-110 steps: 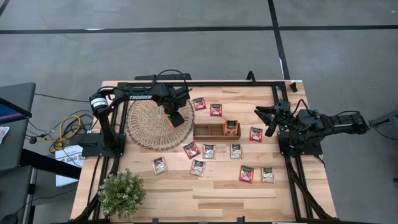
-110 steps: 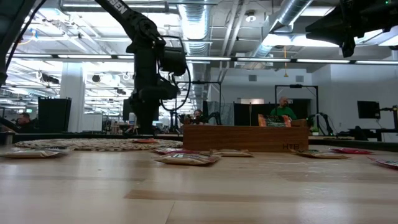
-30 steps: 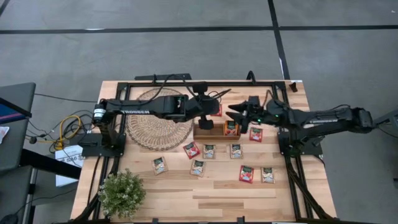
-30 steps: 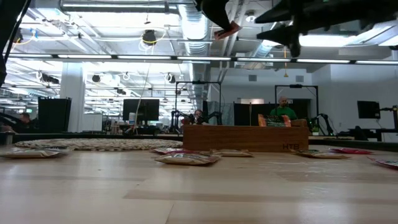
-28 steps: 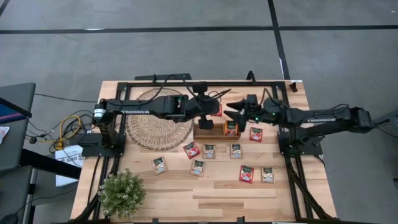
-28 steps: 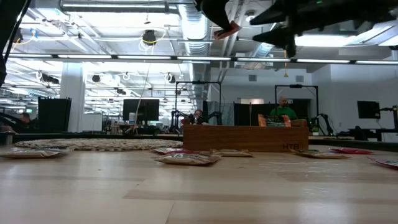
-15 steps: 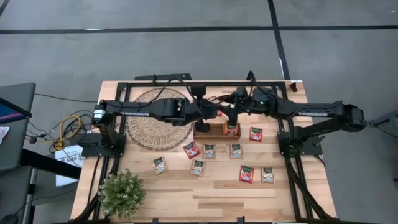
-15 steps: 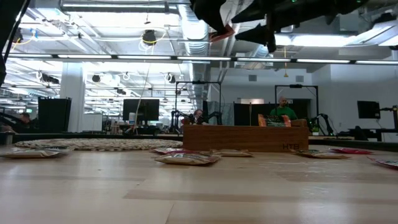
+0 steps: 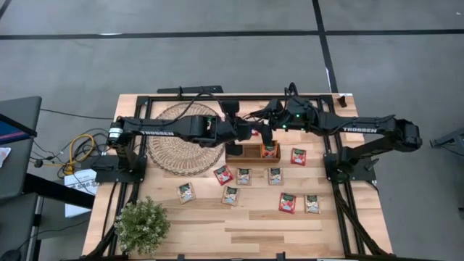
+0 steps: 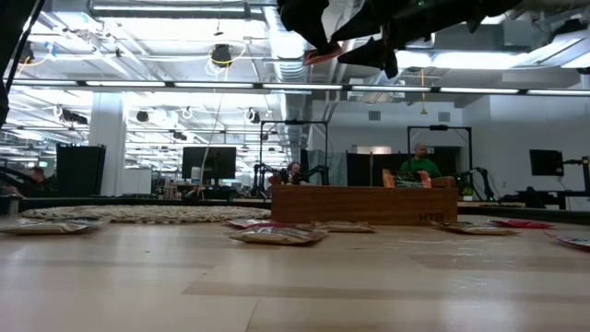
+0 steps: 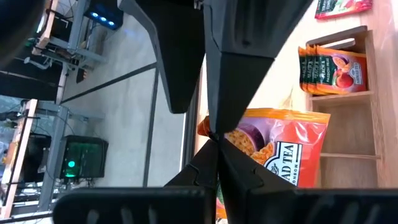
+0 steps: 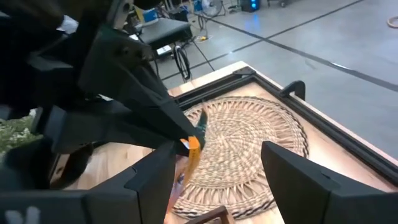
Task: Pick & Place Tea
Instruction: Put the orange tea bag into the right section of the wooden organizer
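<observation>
The left wrist view alone shows the left gripper [image 11: 217, 140] clamped on an orange tea sachet [image 11: 280, 149] above the tray [image 9: 243, 151]; the right gripper [image 12: 214, 155] gapes wide beside it. Ten sachets lie on the worktop [image 9: 254, 225].

I'm in an open lab/office: exposed ceiling ducts [image 10: 286, 37], monitors [image 10: 207, 162] and a seated person [image 10: 420, 162] behind my surface [image 10: 295, 286].

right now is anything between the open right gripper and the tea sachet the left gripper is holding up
Nothing visible. The right gripper faces the red-orange sachet pinched in the left gripper above the wooden tray, with only air between them.
</observation>
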Available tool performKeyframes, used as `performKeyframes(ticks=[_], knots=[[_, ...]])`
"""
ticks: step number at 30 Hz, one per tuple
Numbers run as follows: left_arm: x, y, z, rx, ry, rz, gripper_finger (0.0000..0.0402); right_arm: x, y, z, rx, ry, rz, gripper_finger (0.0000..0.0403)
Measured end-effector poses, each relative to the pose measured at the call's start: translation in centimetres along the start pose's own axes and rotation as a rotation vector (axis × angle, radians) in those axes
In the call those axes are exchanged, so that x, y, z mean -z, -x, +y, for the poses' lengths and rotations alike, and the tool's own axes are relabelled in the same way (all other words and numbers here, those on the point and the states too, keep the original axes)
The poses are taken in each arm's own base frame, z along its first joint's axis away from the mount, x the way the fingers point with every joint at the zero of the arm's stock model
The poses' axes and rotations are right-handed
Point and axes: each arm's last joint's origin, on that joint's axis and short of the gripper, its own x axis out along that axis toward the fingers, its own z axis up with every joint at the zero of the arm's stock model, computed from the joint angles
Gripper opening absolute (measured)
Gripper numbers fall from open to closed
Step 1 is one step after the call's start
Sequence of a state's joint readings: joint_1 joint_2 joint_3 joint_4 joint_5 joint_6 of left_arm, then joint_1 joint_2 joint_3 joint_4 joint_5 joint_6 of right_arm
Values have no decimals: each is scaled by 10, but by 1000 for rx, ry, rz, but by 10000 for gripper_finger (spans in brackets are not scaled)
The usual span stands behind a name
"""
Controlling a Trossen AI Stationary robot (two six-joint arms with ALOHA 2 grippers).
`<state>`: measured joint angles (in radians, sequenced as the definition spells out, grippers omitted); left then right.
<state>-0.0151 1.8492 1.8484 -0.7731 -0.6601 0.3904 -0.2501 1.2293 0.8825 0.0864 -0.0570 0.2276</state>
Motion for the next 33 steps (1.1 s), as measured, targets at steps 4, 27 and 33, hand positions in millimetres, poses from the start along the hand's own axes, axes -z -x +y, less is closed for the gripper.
performKeyframes(ticks=[4, 27, 33], knots=[[0, 0, 0, 1, 2, 3, 0, 0, 0, -2, -8, -10, 7, 203], [-2, 0, 1, 10, 20, -25, 0, 1, 0, -1, -43, -4, 17, 81], [-2, 0, 1, 9, 21, -26, 0, 1, 0, -1, -55, 41, 18, 8]])
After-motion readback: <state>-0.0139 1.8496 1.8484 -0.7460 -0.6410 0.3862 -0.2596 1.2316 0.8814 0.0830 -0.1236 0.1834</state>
